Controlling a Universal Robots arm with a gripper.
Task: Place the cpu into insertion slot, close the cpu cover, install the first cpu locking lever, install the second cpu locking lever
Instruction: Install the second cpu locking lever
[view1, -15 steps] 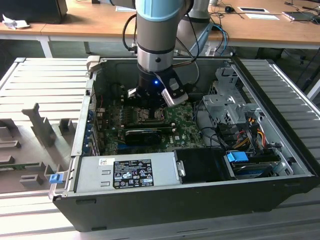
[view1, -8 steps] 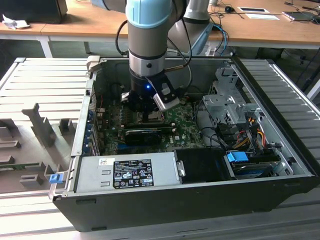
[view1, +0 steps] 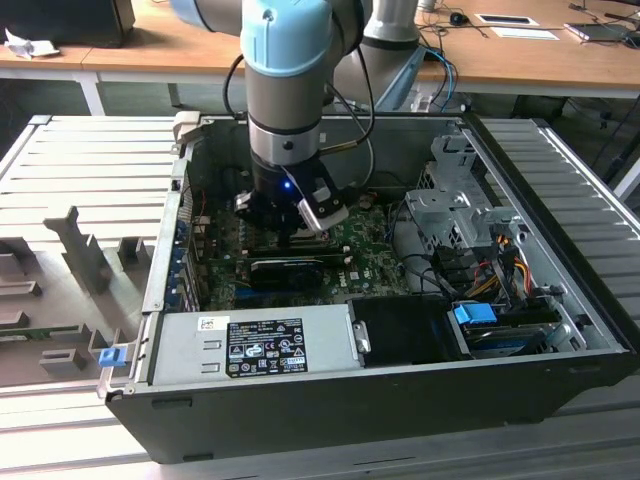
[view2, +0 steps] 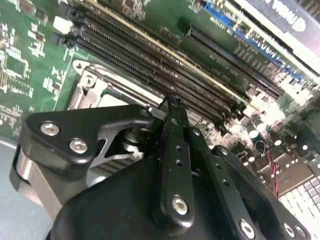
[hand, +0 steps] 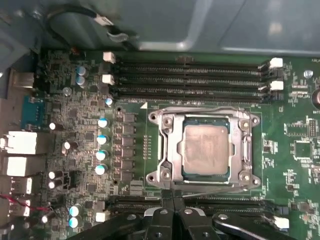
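In the first wrist view the pale square cpu (hand: 206, 148) lies flat in the insertion slot (hand: 154, 176) on the green board. The silvery cpu cover (hand: 171, 145) is down around it, framing its top. A thin metal lever rod (hand: 220, 189) runs along the socket edge nearest my gripper (hand: 172, 197). The two black fingers are pressed together and the tips sit right at that edge. The second wrist view looks over the gripper (view2: 172, 106) from behind, with the socket's metal rim (view2: 92, 85) just beyond it. In the exterior view the gripper (view1: 295, 235) is down inside the open computer case.
Long black memory slots (hand: 190, 80) run beside the socket. A long black card (view1: 290, 268) stands close to the gripper. The grey power supply (view1: 250, 345), a drive cage (view1: 450, 200), loose cables (view1: 490, 270) and the case walls (view1: 165, 250) hem in the board.
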